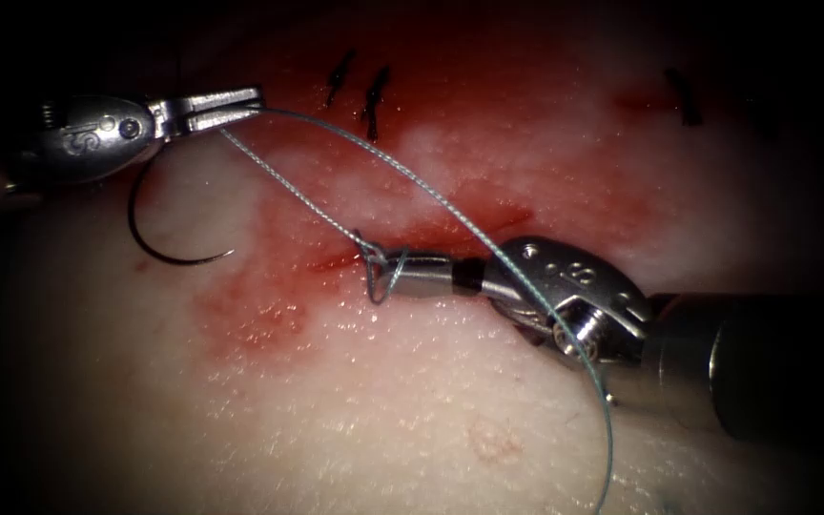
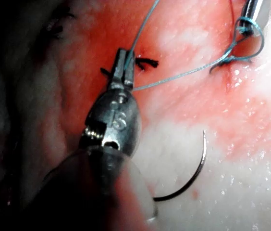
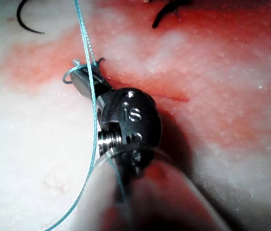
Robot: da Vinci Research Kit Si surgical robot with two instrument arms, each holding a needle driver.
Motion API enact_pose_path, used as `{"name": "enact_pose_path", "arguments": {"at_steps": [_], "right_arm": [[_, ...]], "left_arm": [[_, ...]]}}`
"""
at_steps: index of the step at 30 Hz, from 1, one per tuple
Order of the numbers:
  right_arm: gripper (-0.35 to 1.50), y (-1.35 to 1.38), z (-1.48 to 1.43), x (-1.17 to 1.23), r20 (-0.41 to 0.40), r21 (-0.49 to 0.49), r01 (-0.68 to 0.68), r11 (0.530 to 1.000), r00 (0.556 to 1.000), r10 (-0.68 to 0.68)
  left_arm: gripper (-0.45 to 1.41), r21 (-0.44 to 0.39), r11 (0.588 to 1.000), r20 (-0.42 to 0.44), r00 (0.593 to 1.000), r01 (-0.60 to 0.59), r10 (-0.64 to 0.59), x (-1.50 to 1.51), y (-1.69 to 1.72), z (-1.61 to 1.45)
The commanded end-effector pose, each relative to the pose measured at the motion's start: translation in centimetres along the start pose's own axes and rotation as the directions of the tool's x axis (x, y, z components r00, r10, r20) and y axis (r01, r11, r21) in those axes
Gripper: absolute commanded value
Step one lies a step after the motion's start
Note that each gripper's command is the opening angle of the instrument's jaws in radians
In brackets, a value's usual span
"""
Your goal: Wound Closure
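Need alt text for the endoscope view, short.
Left tool grips blue thread running to a knot at the right tool's tip on the cut. The curved needle lies free on the tissue, left of the cut.

I am looking at a surgical training bench, a lab setup rather than an operating room. A slab of pale tissue (image 1: 355,420) is lying under hard, close lighting, with darkness falling off at every edge of the endoscope view. Red fluid (image 1: 450,205) is staining it around a short cut (image 1: 431,234). Dark stitches (image 1: 372,100) are sitting in a row farther back. Two small steel tools, the left tool (image 1: 226,107) and the right tool (image 1: 402,270), are working over it with blue-grey thread (image 1: 412,176) and a curved needle (image 1: 159,243).
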Motion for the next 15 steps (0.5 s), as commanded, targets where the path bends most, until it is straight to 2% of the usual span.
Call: {"name": "enact_pose_path", "arguments": {"at_steps": [1,3,6,11,15], "right_arm": [[-0.35,-0.03,0.05,-0.09,0.004,0.006,0.013,1.0,1.0,-0.013],[-0.35,-0.04,0.04,-0.1,0.004,0.008,0.013,1.0,1.0,-0.013],[-0.35,-0.06,0.02,-0.13,0.016,0.012,0.04,0.999,0.999,-0.04],[-0.35,-0.07,-0.01,-0.17,0.03,0.016,0.062,0.998,0.998,-0.063],[-0.35,-0.08,-0.02,-0.21,0.042,0.021,0.078,0.997,0.996,-0.079]], "left_arm": [[-0.45,0.012,1.0,0.008,1.0,-0.017,0.017,-0.05,-0.08,0.08],[-0.45,0.015,0.999,0.018,0.999,-0.031,0.031,-0.06,-0.14,0.08],[-0.45,0.042,0.996,0.046,0.996,-0.078,0.076,-0.13,-0.43,0.12],[-0.45,0.061,0.99,0.068,0.99,-0.13,0.126,-0.19,-0.63,0.19],[-0.45,0.082,0.969,0.133,0.967,-0.231,0.219,-0.27,-0.87,0.23]]}}
